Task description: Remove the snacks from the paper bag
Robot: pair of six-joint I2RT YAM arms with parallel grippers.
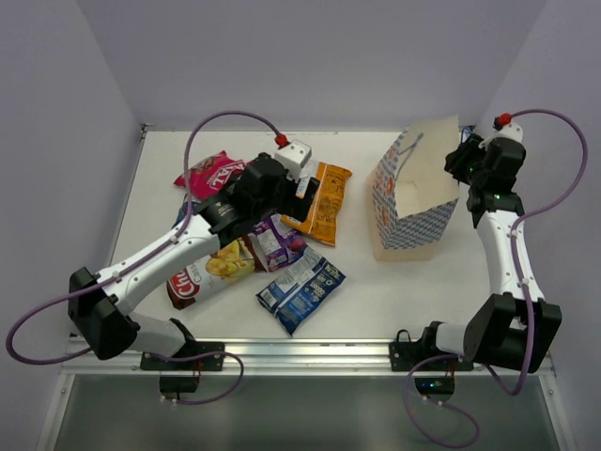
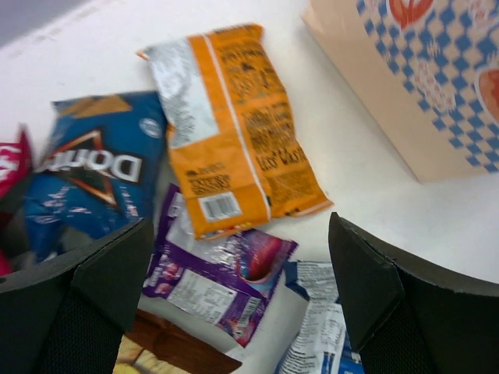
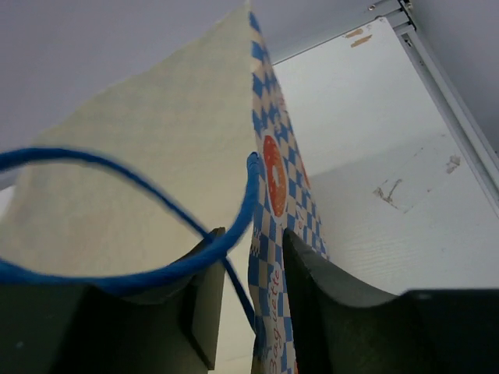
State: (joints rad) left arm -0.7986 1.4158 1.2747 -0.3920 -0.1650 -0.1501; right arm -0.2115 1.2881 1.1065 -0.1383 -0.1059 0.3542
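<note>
The checkered paper bag stands at the right, mouth up and leaning left. My right gripper is at its top rim. In the right wrist view its jaws stand a little apart, one on each side of the bag wall, with the blue cord handle lying across the left finger. My left gripper is open and empty above the snacks. Below it lie the orange packet, blue packet, purple packet, blue-white packet and red-brown chips bag. A pink-red packet lies at the far left.
The packets lie spread over the left and middle of the white table. The bag's side is just right of the orange packet. Grey walls close the table at the back and both sides.
</note>
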